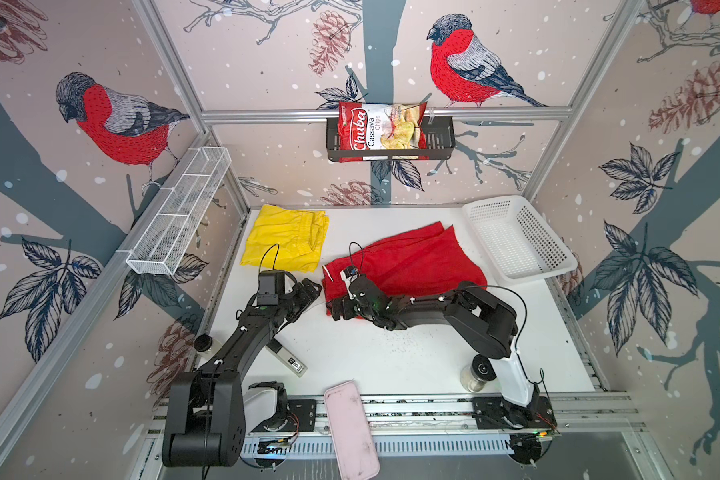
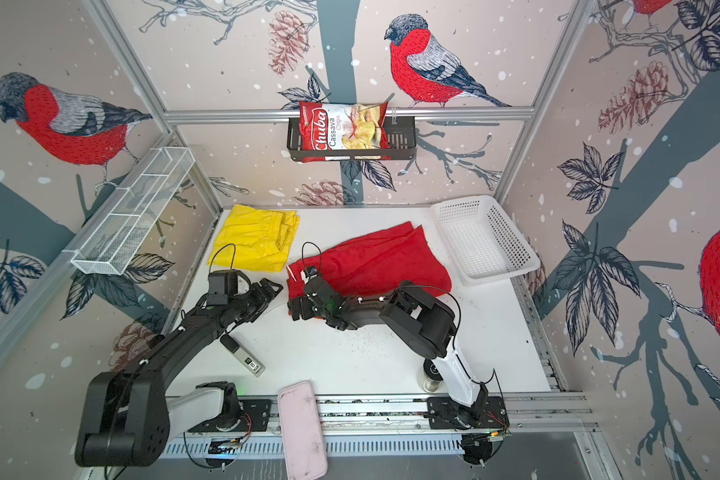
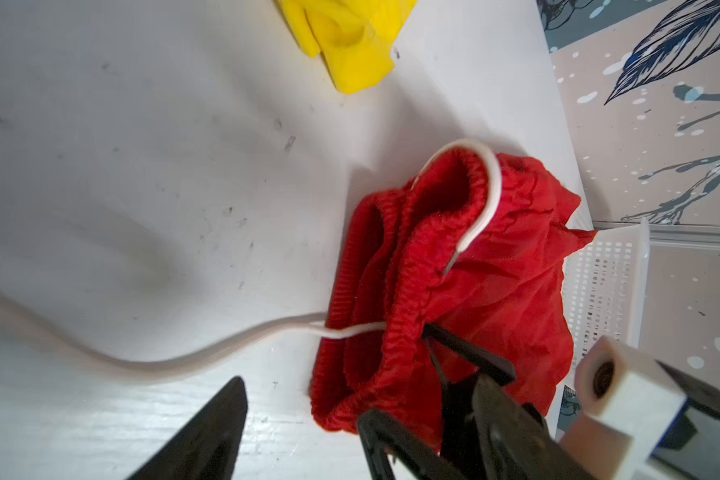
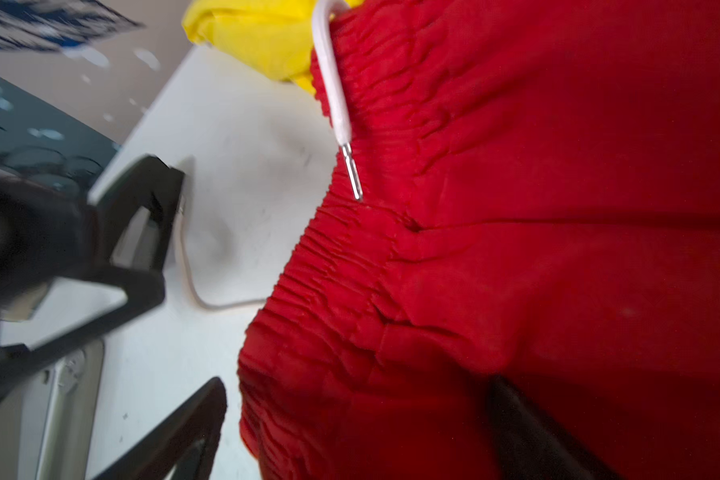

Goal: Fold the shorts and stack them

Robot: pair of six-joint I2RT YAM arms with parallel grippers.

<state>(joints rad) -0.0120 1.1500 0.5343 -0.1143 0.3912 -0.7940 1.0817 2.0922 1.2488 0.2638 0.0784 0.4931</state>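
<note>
Left pincer (image 1: 310,291): spread, empty, just beside red shorts (image 1: 416,262). Right pincer (image 1: 336,309): spread, astride their gathered edge, not pinching. Red shorts: middle of table (image 1: 412,361), rumpled, fold apparently unfinished. Yellow shorts (image 1: 285,241): far left corner, seemingly folded. Stacking remains.

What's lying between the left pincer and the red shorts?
A white drawstring trailing over bare table from the red shorts toward the left pincer, seen in the right wrist view.

Well right of your right gripper (image 1: 336,309), you've got the white basket (image 1: 520,237); high beyond it, a chips bag (image 1: 381,129) sits in the black wall rack (image 1: 441,141). Nearer you than your left gripper (image 1: 310,291): grey stick (image 1: 287,359), pink tray (image 1: 352,428).
</note>
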